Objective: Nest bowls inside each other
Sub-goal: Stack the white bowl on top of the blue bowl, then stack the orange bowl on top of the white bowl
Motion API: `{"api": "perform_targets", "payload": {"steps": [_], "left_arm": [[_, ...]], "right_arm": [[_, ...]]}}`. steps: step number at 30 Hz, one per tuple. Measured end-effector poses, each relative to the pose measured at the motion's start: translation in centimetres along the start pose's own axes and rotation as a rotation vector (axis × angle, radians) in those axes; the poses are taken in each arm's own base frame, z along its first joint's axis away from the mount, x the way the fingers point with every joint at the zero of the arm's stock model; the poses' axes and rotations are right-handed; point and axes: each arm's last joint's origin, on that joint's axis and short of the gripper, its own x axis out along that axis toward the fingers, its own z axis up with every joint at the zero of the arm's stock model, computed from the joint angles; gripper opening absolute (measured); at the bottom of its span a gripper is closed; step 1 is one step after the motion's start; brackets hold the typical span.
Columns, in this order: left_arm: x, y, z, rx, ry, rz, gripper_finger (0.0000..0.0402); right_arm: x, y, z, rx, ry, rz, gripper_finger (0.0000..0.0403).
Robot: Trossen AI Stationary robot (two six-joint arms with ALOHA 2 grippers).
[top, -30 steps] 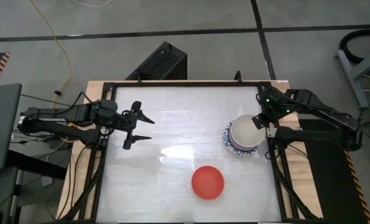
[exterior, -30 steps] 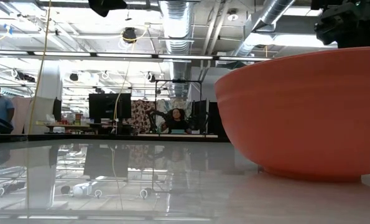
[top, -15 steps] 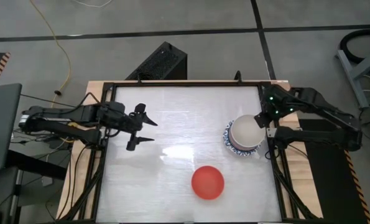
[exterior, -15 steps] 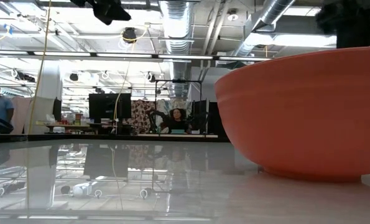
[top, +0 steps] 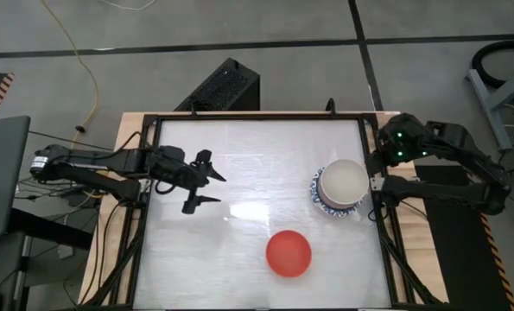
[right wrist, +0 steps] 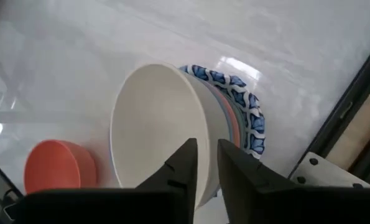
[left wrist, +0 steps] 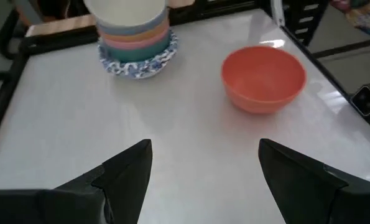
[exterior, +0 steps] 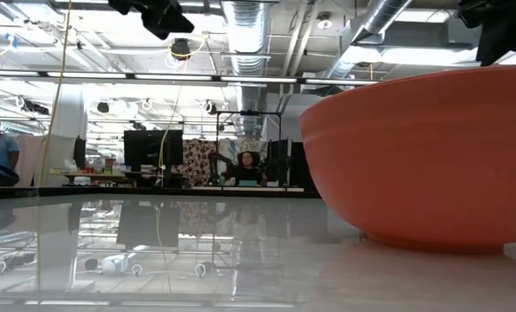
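The tabletop was a smooth, glossy white sheet that mirrored the ceiling lights, framed by dark matt metal bars over pale wood edging. The red bowl looked like smooth, faintly satin plastic. The stacked bowls beside it had the same smooth finish, the cream one on top softly matt inside. The left pincer's fingers were matt black plastic.

In the low view the red bowl is cut off at right, hiding the stack behind.
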Motion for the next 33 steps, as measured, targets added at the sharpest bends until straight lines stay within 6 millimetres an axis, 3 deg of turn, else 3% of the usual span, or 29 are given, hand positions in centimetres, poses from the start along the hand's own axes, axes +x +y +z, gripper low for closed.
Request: {"api": "perform_targets", "payload": {"steps": [10,18,25,33], "left_arm": [[2.5,-0.1,-0.6,0.022,0.052,-0.039,0.0283],[4.5,0.0,-0.4,0.02,0.019,-0.034,0.0283],[10.1,-0.1,-1.7,-0.018,0.019,-0.056,0.0283],[16.1,-1.3,-3.8,-0.177,0.136,-0.048,0.0283]], "right_arm": [[3.6,-0.5,-1.1,-0.015,0.162,-0.023,0.0063],[2.8,-0.2,-1.0,-0.042,0.095,0.001,0.0063],[0.3,-0.4,-1.1,-0.029,-0.045,0.041,0.0063],[-0.7,-1.3,-1.9,-0.022,-0.144,0.014,0.0063]]}}
